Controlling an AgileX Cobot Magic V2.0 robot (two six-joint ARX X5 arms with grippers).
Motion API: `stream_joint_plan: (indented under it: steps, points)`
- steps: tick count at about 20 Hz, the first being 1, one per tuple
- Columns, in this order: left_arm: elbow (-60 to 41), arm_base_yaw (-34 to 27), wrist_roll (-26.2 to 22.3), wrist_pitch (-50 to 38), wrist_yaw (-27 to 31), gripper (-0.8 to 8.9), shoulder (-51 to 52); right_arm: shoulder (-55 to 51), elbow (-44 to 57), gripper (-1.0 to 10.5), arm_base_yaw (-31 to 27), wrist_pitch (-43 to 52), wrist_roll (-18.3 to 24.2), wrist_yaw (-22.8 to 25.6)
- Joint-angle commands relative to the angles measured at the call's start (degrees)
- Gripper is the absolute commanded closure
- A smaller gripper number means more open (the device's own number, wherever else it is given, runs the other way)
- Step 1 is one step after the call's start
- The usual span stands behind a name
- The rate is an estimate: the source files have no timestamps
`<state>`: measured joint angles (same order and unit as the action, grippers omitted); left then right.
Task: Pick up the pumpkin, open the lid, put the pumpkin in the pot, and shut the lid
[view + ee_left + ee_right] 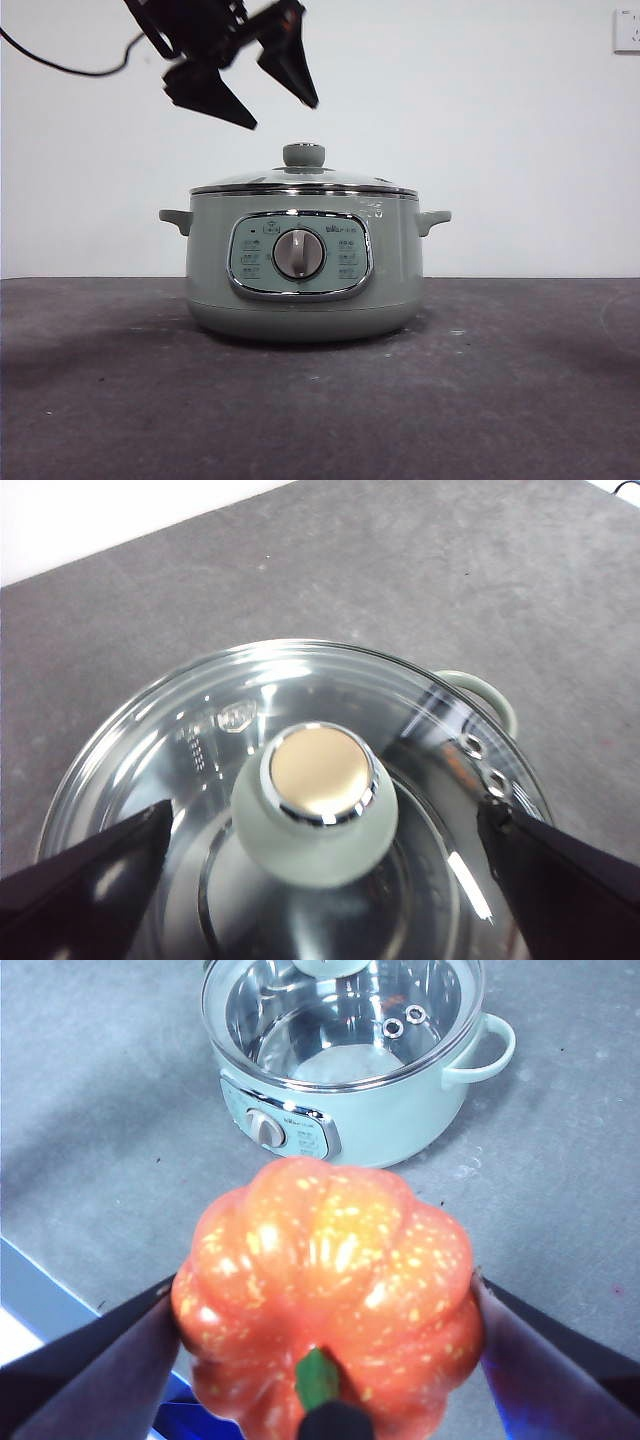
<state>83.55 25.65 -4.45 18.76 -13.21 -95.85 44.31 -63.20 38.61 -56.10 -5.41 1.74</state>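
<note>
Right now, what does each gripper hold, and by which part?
The right gripper holds the pumpkin by its ribbed sides. The left gripper, open above the lid's knob, holds nothing.

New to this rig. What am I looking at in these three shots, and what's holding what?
It is a two-armed table robot. One camera sits low at table height; the other two ride on the wrists. On the dark table stands a pale green pot with its glass lid on. The left end effector hangs open above the lid's knob, not touching it. The right end effector, away from the pot and out of the front view, grips the orange pumpkin between its jaws.
</note>
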Motion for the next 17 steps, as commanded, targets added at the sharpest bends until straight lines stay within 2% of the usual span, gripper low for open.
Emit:
stream_joint_plan:
  steps: [1,10,17]
  points:
    - [0.09,0.28,-0.76,-3.48,0.15,-0.08,-2.36,-0.09,0.13,9.6,-0.02,0.24,-1.75,0.15]
    - [0.09,0.96,-1.46,-8.48,1.20,0.01,-6.12,-0.09,0.13,9.6,-0.02,0.35,-2.27,0.15]
    - [0.09,1.36,-1.73,-8.07,1.22,0.07,-6.75,-0.09,0.13,9.6,-0.02,0.79,-2.27,0.15]
